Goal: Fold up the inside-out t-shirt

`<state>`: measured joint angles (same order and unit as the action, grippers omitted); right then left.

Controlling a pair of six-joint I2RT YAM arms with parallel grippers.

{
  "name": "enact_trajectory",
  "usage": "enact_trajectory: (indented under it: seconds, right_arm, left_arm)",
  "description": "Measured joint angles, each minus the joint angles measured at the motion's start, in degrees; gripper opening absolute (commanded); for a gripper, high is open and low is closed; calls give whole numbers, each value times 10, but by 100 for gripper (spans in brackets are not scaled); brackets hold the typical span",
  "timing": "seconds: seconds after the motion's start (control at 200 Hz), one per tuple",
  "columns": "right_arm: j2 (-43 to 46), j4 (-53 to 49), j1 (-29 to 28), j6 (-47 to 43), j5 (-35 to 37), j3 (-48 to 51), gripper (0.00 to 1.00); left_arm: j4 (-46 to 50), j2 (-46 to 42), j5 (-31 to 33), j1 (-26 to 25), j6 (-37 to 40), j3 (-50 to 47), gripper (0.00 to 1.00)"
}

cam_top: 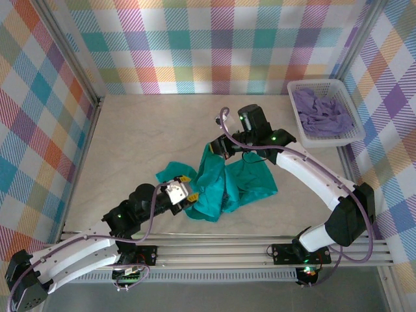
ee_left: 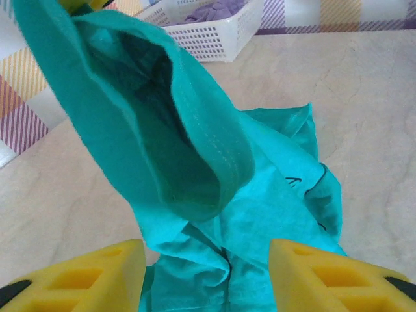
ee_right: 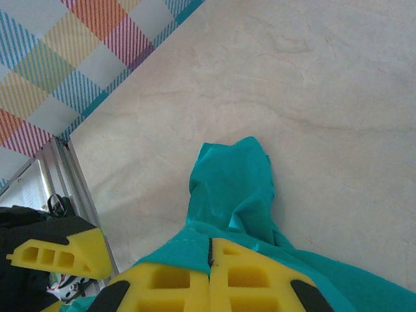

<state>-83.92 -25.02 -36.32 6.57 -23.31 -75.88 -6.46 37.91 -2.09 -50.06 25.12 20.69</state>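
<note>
The teal inside-out t-shirt (cam_top: 250, 182) lies crumpled at the table's middle, with one part pulled up into a hanging fold. My right gripper (cam_top: 220, 148) is above its far left part and holds that fold up. In the right wrist view the right gripper (ee_right: 209, 276) is shut on a hem of the t-shirt (ee_right: 234, 188). My left gripper (cam_top: 185, 193) is at the shirt's near left edge. Its yellow fingers stand apart in the left wrist view, the left gripper (ee_left: 207, 279) straddling loose folds of the t-shirt (ee_left: 273, 195) without pinching them.
A white basket (cam_top: 296, 110) holding a lavender garment (cam_top: 322, 114) stands at the back right; the basket (ee_left: 214, 36) also appears behind the hanging fold. Plaid walls enclose the beige table (cam_top: 149, 136). Metal rails (cam_top: 260, 250) run along the near edge.
</note>
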Motion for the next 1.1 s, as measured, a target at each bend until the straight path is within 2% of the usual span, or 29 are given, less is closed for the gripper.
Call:
enact_trajectory:
  seconds: [0.19,0.78,0.99,1.1]
  right_arm:
    - [0,0,0,0,-4,0,0]
    - [0,0,0,0,-10,0,0]
    - [0,0,0,0,-12,0,0]
    - [0,0,0,0,-12,0,0]
  left_arm:
    - [-17,17,-5,15,18,7,47]
    - [-40,40,-43,15,26,30,42]
    - [-43,60,-43,15,20,40,34]
    - [-43,60,-39,16,8,45,23]
